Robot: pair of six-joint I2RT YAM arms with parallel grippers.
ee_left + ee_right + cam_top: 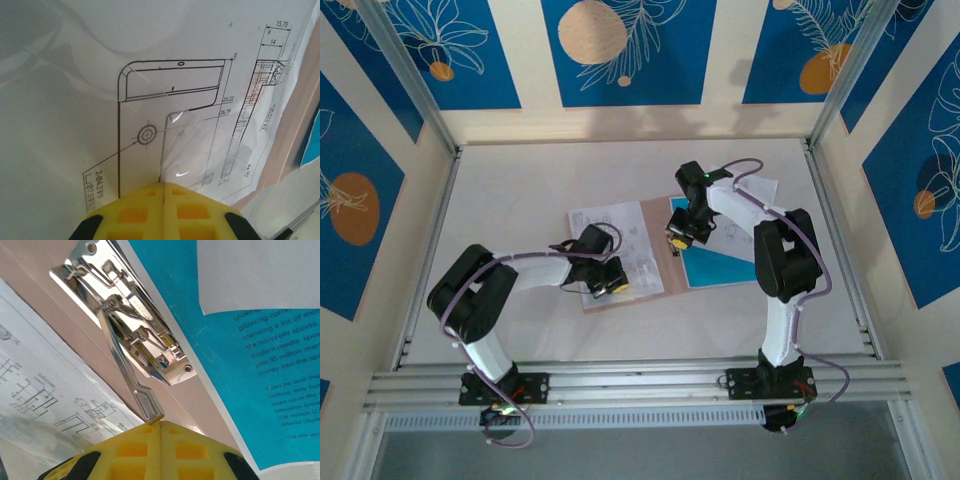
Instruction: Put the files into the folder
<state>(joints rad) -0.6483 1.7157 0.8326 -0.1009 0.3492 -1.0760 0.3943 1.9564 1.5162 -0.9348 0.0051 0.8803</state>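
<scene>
Both jaws closed: left gripper [163, 192] empty over a printed drawing sheet [175, 110], right gripper [161, 427] pinching the clip lever [125, 370] on the folder [75, 325] beside the teal sheet [240, 365].

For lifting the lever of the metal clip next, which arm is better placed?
Probably the right arm: its jaws pinch the tip of the clip lever. The left arm has its jaws over the printed sheet.
</scene>
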